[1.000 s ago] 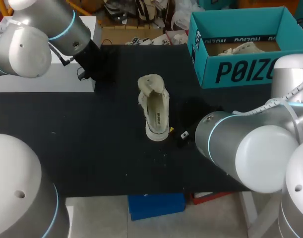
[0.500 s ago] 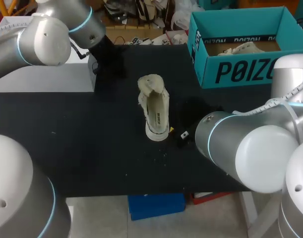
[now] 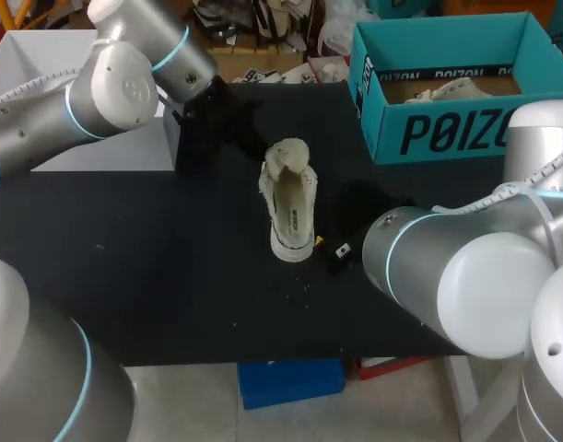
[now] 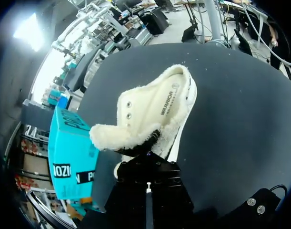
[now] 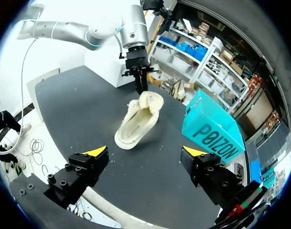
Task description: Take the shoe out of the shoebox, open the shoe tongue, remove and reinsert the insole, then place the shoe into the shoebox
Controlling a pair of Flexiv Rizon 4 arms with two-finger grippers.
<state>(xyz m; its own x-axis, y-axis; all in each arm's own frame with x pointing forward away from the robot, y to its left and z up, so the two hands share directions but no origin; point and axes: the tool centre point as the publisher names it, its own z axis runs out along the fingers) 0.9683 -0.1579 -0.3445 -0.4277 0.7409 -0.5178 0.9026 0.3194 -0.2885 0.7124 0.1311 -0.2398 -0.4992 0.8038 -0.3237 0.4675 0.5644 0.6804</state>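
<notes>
Cream fleece-lined shoe (image 3: pixel 290 207) sits on its sole. Left gripper (image 5: pixel 141 89) touches the folded-over tongue (image 4: pixel 117 136). Right gripper (image 5: pixel 145 151) fingers spread wide.

The shoe (image 3: pixel 288 207) is a cream high-top with a thick fleece lining. It sits on its sole near the middle of the black table (image 3: pixel 170 267), its length running from the near side toward the far side, its opening facing up. At its far end a fluffy fleece flap (image 3: pixel 287 157) curls up and over. Metal eyelets show along one side of the opening, and dark print shows on the lining inside. The pale rubber sole edge shows at the near end. The shoebox (image 3: pixel 447 133) is teal with dark lettering on its side. It stands open at the far right of the table, well apart from the shoe, with another pale shoe (image 3: pixel 447 90) lying inside
</notes>
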